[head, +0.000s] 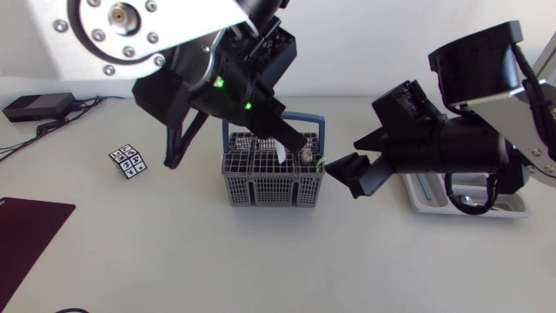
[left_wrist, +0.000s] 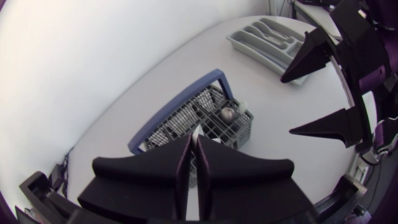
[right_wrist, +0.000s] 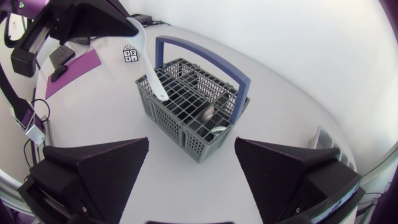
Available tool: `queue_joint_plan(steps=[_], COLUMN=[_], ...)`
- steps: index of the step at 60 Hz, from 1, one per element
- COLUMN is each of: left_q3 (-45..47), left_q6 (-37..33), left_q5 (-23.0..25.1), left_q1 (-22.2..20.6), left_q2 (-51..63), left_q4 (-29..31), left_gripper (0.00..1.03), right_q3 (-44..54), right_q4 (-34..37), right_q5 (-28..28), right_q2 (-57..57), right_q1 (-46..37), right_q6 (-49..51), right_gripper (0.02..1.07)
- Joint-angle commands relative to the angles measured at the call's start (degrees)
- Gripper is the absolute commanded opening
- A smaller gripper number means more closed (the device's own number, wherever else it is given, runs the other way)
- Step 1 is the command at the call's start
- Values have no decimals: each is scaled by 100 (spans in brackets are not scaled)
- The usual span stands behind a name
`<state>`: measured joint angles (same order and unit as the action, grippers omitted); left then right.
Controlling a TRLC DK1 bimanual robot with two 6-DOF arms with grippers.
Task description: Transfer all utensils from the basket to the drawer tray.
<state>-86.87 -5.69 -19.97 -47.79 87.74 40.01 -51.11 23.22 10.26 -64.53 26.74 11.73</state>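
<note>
The left tool [left_wrist: 194, 149] is clamped on a white utensil [right_wrist: 149, 62] hanging steeply over the basket [head: 261, 189]. The drawer tray [left_wrist: 239, 42] lies rightward, past the spread right tool [right_wrist: 191, 143].

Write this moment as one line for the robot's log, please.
left gripper: shut on white utensil over basket | right gripper: open, beside basket | metal utensil: in basket | tray: right of basket

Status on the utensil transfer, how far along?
Done: the tray already holds a blue utensil and metal ones. In hand: left gripper shut on a white utensil, held over the basket. Remaining: a metal utensil and a pale green one in the basket; right gripper open beside it.
</note>
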Motion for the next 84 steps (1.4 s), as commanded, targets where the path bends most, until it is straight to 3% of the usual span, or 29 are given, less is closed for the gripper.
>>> queue_joint_plan(steps=[1, 20, 25, 32, 48, 72, 84], left_q3=[-225, -603, -665, -735, -884, -902, -902], left_q6=[244, 921, 956, 1009, 1079, 1079, 1079], left_q5=[432, 2963, 3289, 3667, 4132, 4273, 4282], left_q1=[217, 912, 956, 973, 1026, 1044, 1079], left_q2=[59, 463, 595, 744, 929, 929, 885], left_q4=[235, 657, 728, 807, 930, 982, 982], left_gripper=[4, 4, 4, 4, 4, 4, 8], right_q3=[233, 497, 506, 497, 497, 559, 620], right_q4=[-195, -863, -960, -1057, -1206, -1285, -1250], right_q5=[37, -7, -24, -130, -552, -780, -727], right_q2=[116, 169, 134, 55, -182, -288, -235], right_q1=[112, 560, 604, 736, 1096, 1211, 1211], right_q6=[-118, -56, -56, -21, 119, 234, 260], right_gripper=[102, 94, 92, 82, 59, 18, 15])
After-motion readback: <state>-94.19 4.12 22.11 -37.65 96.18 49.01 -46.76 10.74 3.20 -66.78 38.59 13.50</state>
